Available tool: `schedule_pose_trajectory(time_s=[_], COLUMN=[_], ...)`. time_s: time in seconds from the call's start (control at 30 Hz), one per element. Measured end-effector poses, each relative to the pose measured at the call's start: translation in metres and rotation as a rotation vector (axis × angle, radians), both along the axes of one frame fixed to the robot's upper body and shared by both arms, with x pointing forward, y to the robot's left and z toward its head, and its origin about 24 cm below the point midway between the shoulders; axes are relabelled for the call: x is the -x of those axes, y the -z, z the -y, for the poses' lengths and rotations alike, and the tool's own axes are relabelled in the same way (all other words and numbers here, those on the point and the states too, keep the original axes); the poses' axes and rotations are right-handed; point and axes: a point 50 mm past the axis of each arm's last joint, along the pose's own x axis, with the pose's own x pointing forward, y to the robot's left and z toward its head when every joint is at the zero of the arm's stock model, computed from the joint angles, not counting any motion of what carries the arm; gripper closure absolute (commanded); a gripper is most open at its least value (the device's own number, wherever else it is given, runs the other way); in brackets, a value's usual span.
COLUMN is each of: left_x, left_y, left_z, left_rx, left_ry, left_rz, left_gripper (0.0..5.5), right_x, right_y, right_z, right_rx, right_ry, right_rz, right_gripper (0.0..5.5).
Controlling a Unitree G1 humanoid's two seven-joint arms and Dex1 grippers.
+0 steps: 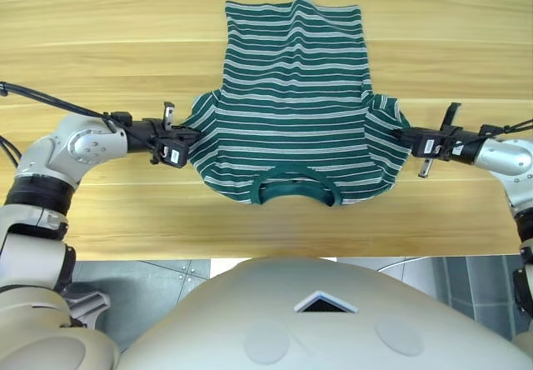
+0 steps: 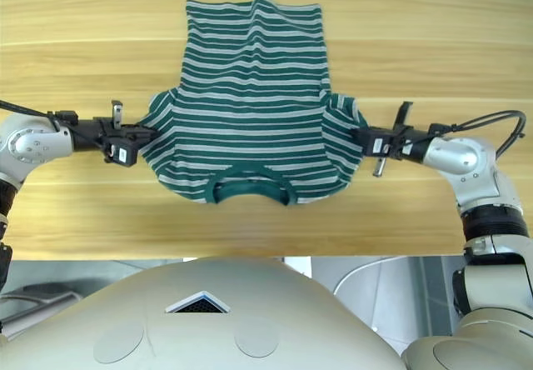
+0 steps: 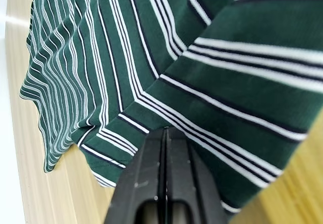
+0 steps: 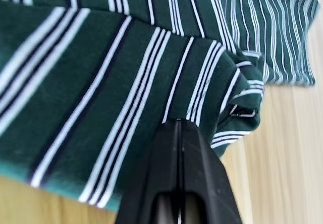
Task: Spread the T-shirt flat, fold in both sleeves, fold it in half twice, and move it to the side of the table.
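The green striped T-shirt (image 1: 291, 95) lay flat near the middle of the wooden table (image 1: 100, 37), with its collar (image 1: 296, 188) on the side of the robot and its hem on the far side. The left gripper (image 1: 190, 137) was at the edge of the left sleeve (image 1: 204, 116), its jaws pressed together on the cloth. The right gripper (image 1: 400, 137) was at the right sleeve (image 1: 385, 118), its jaws also closed on the cloth.
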Motion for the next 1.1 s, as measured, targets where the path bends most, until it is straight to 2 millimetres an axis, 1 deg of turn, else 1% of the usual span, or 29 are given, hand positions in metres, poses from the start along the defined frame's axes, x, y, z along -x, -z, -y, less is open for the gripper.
schedule_pose_trajectory(time_s=[0.13,0.27,0.37,0.63,0.73,0.87,0.97,1.03,1.07,1.1], left_x=[-0.001,-0.003,-0.003,0.0,-0.001,-0.005,-0.007,-0.008,-0.008,-0.008], left_y=[0.0,0.0,0.0,-0.003,-0.006,-0.009,-0.019,-0.029,-0.036,-0.048], left_z=[0.0,-0.001,-0.001,0.004,0.002,-0.005,-0.011,-0.014,-0.014,-0.016], left_rx=[-0.002,-0.007,-0.006,0.062,0.051,0.013,0.01,0.046,0.097,0.162], left_ry=[-0.005,-0.011,-0.016,-0.003,-0.017,-0.055,-0.071,-0.09,-0.102,-0.115], left_rz=[0.007,0.012,0.012,0.008,0.02,0.055,0.115,0.151,0.161,0.185], left_gripper=[5.46,5.46,5.46,5.46,5.46,5.46,5.46,5.18,4.97,4.75], right_x=[0.011,0.016,0.021,0.025,0.024,0.024,0.024,0.024,0.024,0.024], right_y=[-0.001,0.0,0.0,-0.004,-0.008,-0.009,-0.009,-0.01,-0.01,-0.01], right_z=[0.018,0.02,0.018,-0.001,-0.002,-0.002,-0.001,0.0,0.0,0.0], right_rx=[0.007,-0.007,-0.032,-0.084,-0.099,-0.099,-0.099,-0.1,-0.1,-0.1], right_ry=[0.064,0.075,0.072,-0.016,-0.011,-0.006,-0.002,0.0,0.001,0.003], right_rz=[0.0,0.001,0.002,-0.01,0.008,0.01,0.014,0.017,0.018,0.019], right_gripper=[5.5,5.5,5.5,5.5,5.5,5.5,5.5,5.5,5.5,5.5])
